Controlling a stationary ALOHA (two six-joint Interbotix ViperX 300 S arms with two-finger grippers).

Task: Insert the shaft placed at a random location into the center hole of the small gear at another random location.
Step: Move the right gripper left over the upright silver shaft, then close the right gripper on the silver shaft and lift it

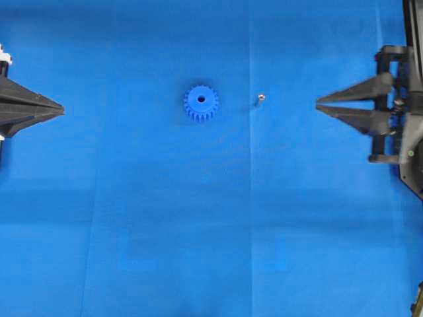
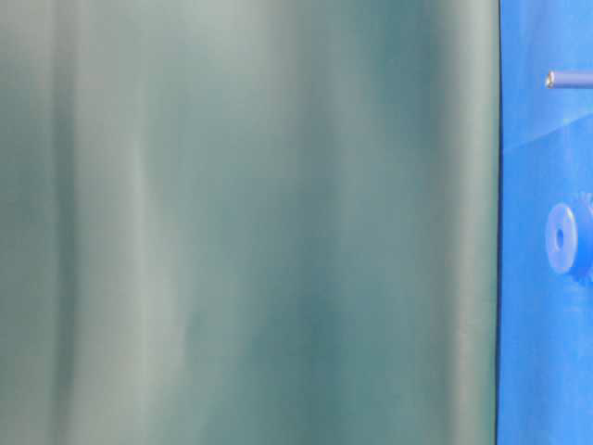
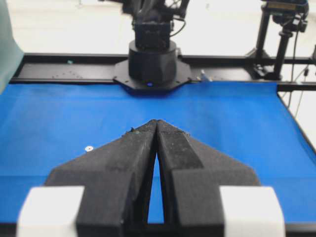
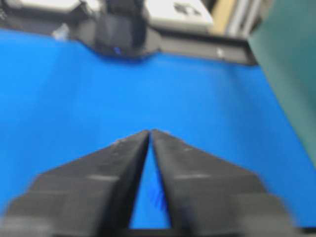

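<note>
Gear (image 1: 201, 103) and pin (image 1: 260, 100) lie apart on the blue mat (image 1: 198, 231), both grippers empty at the edges

From overhead you see the gear flat, its hole (image 1: 201, 100) facing up, and the tiny pin just to its right, not touching; the left gripper (image 1: 61, 109) has its jaws closed, tips together, while the right gripper (image 1: 318, 104) tips look slightly parted overhead yet nearly meet in the blurred right wrist view. In the table-level view a green sheet (image 2: 250, 222) blocks most of the frame, leaving only the pin and the gear, cut off at the right edge. In the left wrist view you see the pin as a speck beside the fingers (image 3: 118, 163); the gear is not visible there
</note>
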